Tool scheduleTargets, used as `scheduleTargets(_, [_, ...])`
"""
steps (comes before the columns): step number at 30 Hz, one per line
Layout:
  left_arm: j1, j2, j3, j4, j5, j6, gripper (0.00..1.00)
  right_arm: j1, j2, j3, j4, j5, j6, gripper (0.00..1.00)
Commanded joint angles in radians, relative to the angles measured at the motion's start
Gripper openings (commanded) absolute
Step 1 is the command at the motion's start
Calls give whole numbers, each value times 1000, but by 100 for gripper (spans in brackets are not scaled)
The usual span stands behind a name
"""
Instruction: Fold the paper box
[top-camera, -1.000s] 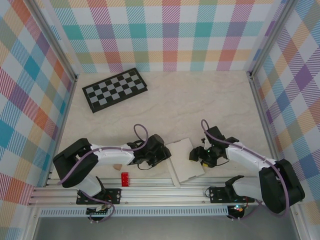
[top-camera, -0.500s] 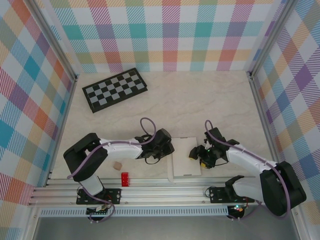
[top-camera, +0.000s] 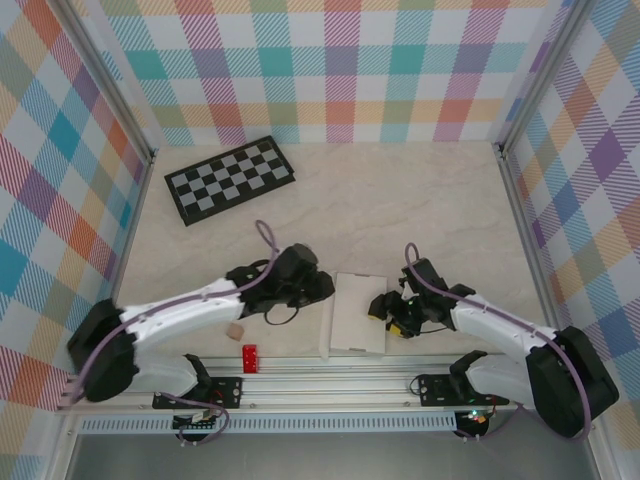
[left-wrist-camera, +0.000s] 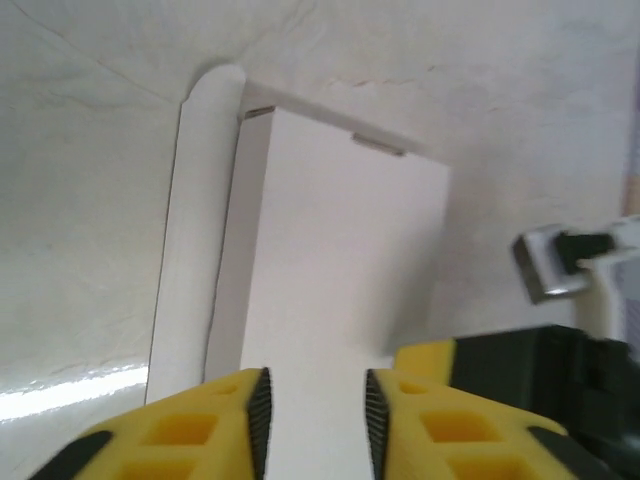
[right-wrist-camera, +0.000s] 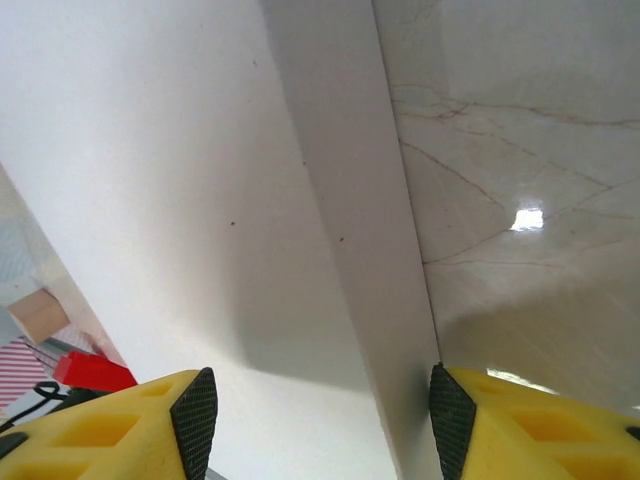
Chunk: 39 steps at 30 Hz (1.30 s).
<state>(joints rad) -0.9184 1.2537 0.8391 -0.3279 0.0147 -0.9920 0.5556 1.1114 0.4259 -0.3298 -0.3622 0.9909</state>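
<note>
Overhead, left hand (top-camera: 325, 291) and right hand (top-camera: 379, 308) flank the paper box (top-camera: 358, 316); closeups: right gripping the box, left unclear.

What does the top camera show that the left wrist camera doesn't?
Top camera adds the checkerboard at the far left, plus a red block and a small tan block by the near rail. Left wrist adds two small grey slits along the paper box's far edge. Both show that box and the left tool.
</note>
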Motion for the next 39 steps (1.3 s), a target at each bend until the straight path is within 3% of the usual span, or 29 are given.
scheduleTargets(1, [50, -172, -121, -186, -14, 6, 41, 31, -43, 14, -3, 42, 72, 61])
scheduleTargets(4, [72, -305, -208, -207, 12, -42, 47, 48, -5, 119, -115, 100, -47, 61])
scheduleTargets(6, [73, -351, -239, -219, 18, -72, 48, 54, 40, 146, -100, 65, -52, 61])
scheduleTargets(12, [72, -415, -280, -228, -24, -131, 53, 253, 176, 203, 165, 77, 173, 61])
scheduleTargets(14, [72, -416, -283, -232, -28, -152, 53, 310, 205, 276, 137, 114, 161, 61])
scheduleTargets(16, [72, -414, -300, -214, 0, -187, 54, 326, 214, 384, -20, 177, 50, 61])
scheduleTargets(20, [21, -445, -315, -199, -14, -270, 53, 265, 208, 585, -305, 364, -331, 66])
scheduleTargets(23, [-81, -454, -297, -189, -81, -363, 52, 163, 322, 761, -440, 342, -641, 69])
scheduleTargets(26, [-230, -392, -289, -110, -156, -495, 52, 98, 468, 915, -522, 269, -854, 70])
scheduleTargets(31, [-398, -175, -219, 19, -237, -666, 52, 65, 599, 1048, -512, 191, -937, 70])
scheduleTargets(39, [-434, -78, -175, 8, -318, -771, 56, 53, 753, 1152, -535, 142, -978, 72])
